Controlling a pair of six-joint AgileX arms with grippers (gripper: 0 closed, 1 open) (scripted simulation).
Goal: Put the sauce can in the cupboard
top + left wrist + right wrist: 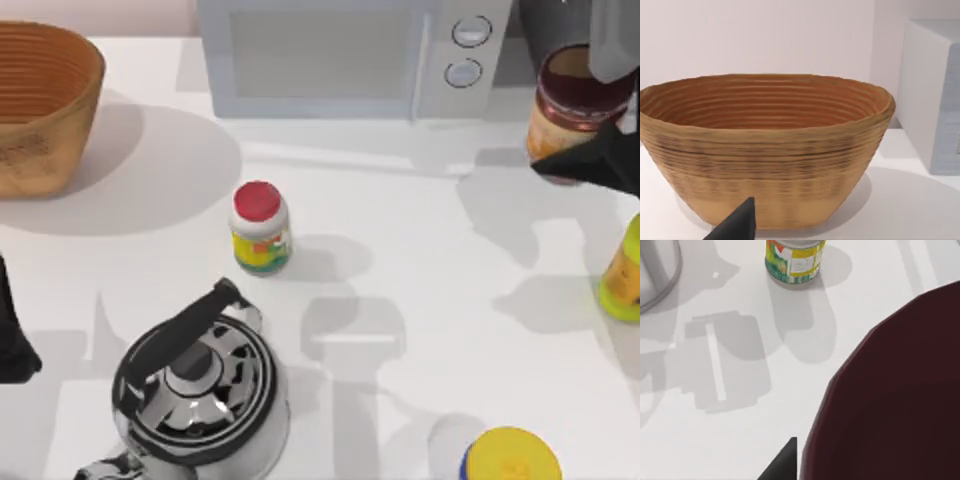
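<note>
Top view: the right gripper (pixel 585 165) is clamped on the sauce can (pixel 568 105), holding it raised near the table's far right corner, just beside the white microwave (pixel 350 55). A dark grey shape at that corner is probably the cupboard (pixel 555 22). Judgement: keep the can upright and the grip firm while carrying it toward the cupboard, clear of the microwave.

The left arm is parked at the left edge.

Left wrist view: the left gripper (pixel 737 225) faces a ribbed woven basket (pixel 765 150); I cannot tell its finger state.

Right wrist view: the can's smooth maroon top looms close above the matte white table (pixel 740 430); a glossy labelled jar (pixel 794 260) stands beyond.
</note>
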